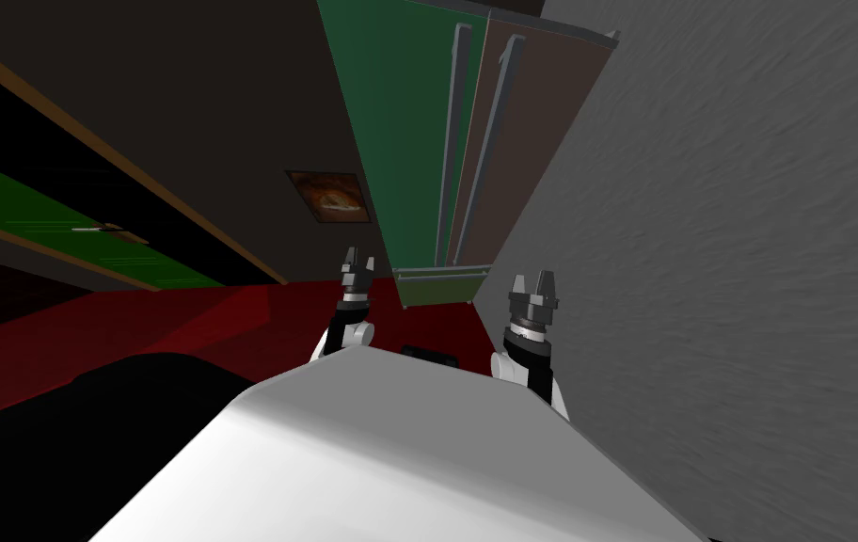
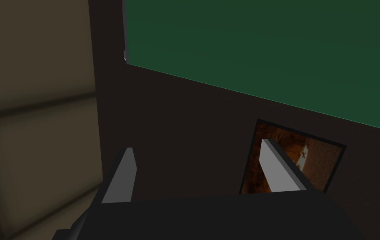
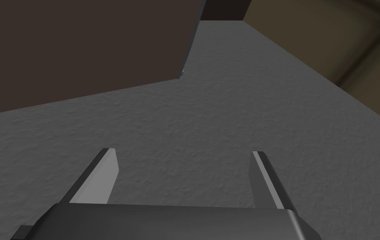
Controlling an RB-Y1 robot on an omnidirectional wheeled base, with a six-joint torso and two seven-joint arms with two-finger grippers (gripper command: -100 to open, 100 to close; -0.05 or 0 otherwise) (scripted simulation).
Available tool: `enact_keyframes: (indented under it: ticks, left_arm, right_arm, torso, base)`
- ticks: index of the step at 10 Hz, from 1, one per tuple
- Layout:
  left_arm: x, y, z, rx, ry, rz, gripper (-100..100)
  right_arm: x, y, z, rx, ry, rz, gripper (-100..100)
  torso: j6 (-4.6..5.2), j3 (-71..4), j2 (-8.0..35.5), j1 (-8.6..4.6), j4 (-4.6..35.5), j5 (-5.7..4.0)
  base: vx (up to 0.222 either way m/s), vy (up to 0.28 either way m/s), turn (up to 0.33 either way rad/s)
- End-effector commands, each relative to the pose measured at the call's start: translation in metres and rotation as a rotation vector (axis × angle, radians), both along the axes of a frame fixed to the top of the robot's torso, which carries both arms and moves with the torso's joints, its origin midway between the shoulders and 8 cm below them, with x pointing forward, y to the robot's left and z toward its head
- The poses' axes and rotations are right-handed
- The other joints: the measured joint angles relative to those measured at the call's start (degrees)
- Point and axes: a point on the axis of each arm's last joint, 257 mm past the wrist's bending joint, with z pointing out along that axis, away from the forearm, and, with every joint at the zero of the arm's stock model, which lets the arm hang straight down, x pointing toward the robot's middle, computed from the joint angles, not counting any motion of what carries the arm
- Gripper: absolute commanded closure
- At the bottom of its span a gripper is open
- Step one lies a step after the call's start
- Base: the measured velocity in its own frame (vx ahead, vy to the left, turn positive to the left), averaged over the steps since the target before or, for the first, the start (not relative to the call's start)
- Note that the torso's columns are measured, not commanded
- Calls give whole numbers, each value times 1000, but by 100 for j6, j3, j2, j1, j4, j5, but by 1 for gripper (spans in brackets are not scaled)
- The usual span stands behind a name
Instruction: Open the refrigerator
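Observation:
The refrigerator stands ahead of me with a green left door [image 1: 408, 122] and a brown right door [image 1: 549, 122]. Two long grey handles [image 1: 452, 141] run side by side down the middle, above a low drawer [image 1: 436, 285]. My left gripper [image 1: 357, 256] hangs open, short of the green door's lower part and apart from it. In the left wrist view that gripper [image 2: 197, 146] is empty, with the green door [image 2: 268, 50] beyond it. My right gripper [image 1: 532, 279] is open and empty too, and in the right wrist view it [image 3: 183, 152] faces the rough grey wall.
A rough grey wall [image 1: 747, 235] runs close along my right, up to the refrigerator's side. A framed picture [image 1: 328, 196] hangs on the dark wall left of the refrigerator. The floor [image 1: 135, 329] is red. A green-fronted unit with a wooden edge [image 1: 88, 226] lies far left.

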Motion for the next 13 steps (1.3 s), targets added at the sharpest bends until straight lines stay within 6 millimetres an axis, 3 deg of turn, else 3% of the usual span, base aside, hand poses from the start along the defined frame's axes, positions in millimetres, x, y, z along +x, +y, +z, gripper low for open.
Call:
enact_keyframes:
  ticks: [1, 9, 10, 13]
  left_arm:
    - [0, 0, 0, 0, 0, 0, 0]
    - [0, 0, 0, 0, 0, 0, 0]
    - [2, -2, -4, 26, 10, -12, -100]
    - [10, -3, -20, 74, 41, -28, -100]
  right_arm:
    - [0, 0, 0, 0, 0, 0, 0]
    - [0, 0, 0, 0, 0, 0, 0]
    - [0, 0, 0, 0, 0, 0, 0]
    - [0, 0, 0, 0, 0, 0, 0]
  torso:
    - [0, -467, 232, 0, 235, 0]
    - [0, -7073, 3539, 0, 3537, 0]
    - [0, -7919, 3962, 0, 3960, 0]
    - [0, -8457, 4213, 2, 4219, 1]
  base:
    - [0, 0, 0]
    - [0, 0, 0]
    - [18, 0, 5]
    - [42, 3, 8]
